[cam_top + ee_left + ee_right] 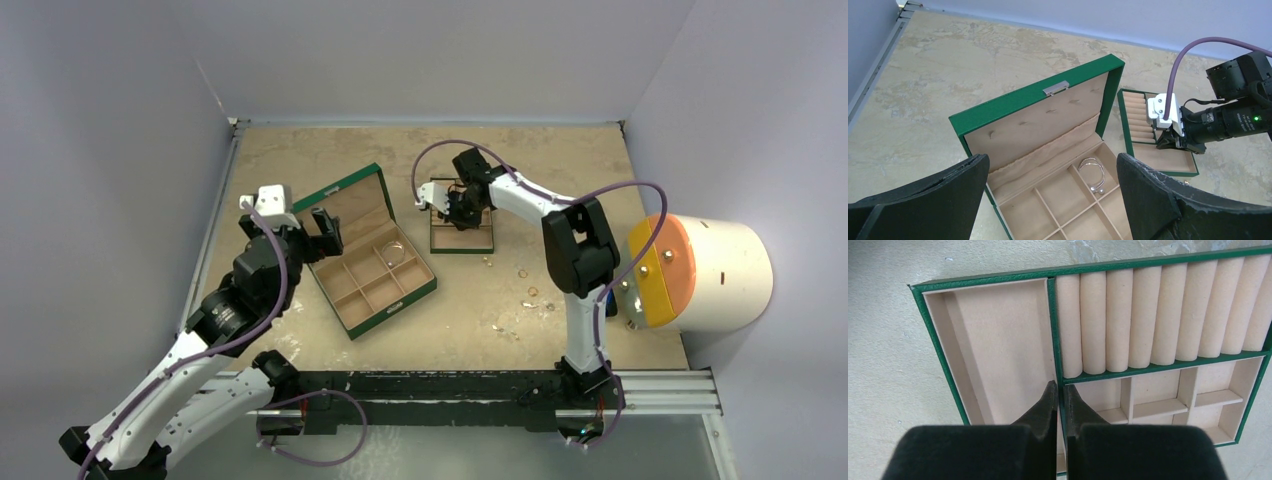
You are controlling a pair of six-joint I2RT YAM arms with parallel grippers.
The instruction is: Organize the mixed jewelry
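Note:
The green jewelry box (345,200) lies open at centre left. A thin silvery hoop (393,250) lies in its far right compartment and also shows in the left wrist view (1093,172). Several tiny gold and silver pieces (530,292) are scattered on the table right of the box. A small green insert tray (462,247) with ring rolls sits beyond them. My right gripper (1058,390) is shut on the green divider wall of this tray (938,340), one finger on each side. My left gripper (1053,200) is open and empty above the box's left side.
A white cylinder with an orange and yellow face (700,272) stands at the right table edge. Grey walls close in the left, back and right. A metal rail (660,385) runs along the near edge.

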